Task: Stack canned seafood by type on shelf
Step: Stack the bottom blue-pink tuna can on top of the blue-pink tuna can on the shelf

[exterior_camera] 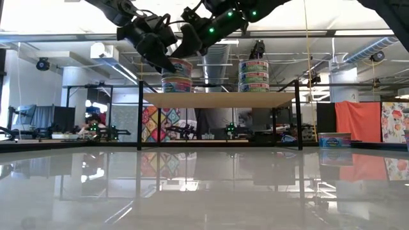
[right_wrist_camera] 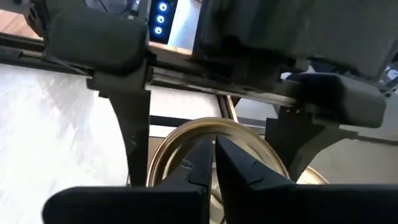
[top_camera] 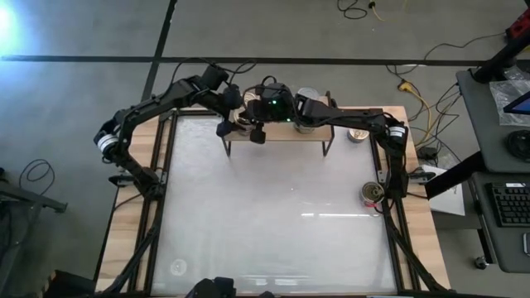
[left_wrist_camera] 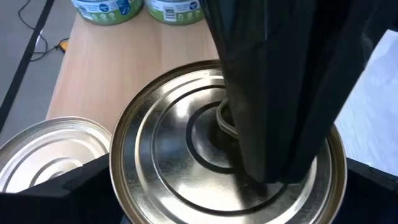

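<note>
Sitting on the shelf [exterior_camera: 220, 99], toward its left end, a short stack of tins [exterior_camera: 177, 78] is topped by a gold-lidded tin [left_wrist_camera: 224, 165]. The left gripper [exterior_camera: 167, 64] straddles that top tin with jaws wide open. The right gripper [exterior_camera: 185, 39], jaws closed, presses its tips on the lid. A taller stack [exterior_camera: 254, 75] stands farther right on the shelf. Two tins [top_camera: 372, 195] lie on the worktop [top_camera: 273, 215], off the shelf's right end.
</note>
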Motion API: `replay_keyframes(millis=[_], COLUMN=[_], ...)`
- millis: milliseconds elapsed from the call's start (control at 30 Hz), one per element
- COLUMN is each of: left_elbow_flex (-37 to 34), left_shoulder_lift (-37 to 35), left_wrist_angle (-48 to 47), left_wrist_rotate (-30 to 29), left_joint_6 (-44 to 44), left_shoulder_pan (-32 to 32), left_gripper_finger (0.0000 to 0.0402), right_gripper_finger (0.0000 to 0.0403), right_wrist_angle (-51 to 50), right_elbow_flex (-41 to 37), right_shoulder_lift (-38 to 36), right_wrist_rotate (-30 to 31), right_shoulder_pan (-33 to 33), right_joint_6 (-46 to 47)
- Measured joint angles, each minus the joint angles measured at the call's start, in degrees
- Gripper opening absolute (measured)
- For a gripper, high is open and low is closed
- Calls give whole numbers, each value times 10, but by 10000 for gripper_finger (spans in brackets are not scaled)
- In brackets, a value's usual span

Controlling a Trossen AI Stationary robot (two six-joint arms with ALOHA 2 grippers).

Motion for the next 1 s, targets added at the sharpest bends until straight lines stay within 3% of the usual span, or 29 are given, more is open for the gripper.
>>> replay_keyframes(millis=[600, 1000], left_elbow_flex=[-3, 63], left_shoulder_lift=[-1, -7], left_wrist_angle=[-3, -101], left_wrist_rotate=[-10, -32], left_joint_6=[23, 52], left_shoulder_pan=[0, 9], left_gripper_finger=[399, 399], right_gripper_finger=[13, 13], right_wrist_angle=[-36, -47], right_elbow_flex=[-7, -8], right_shoulder_lift=[22, 26], right_wrist_rotate=[-4, -1], right_shoulder_pan=[-6, -6], right_joint_6=[28, 32])
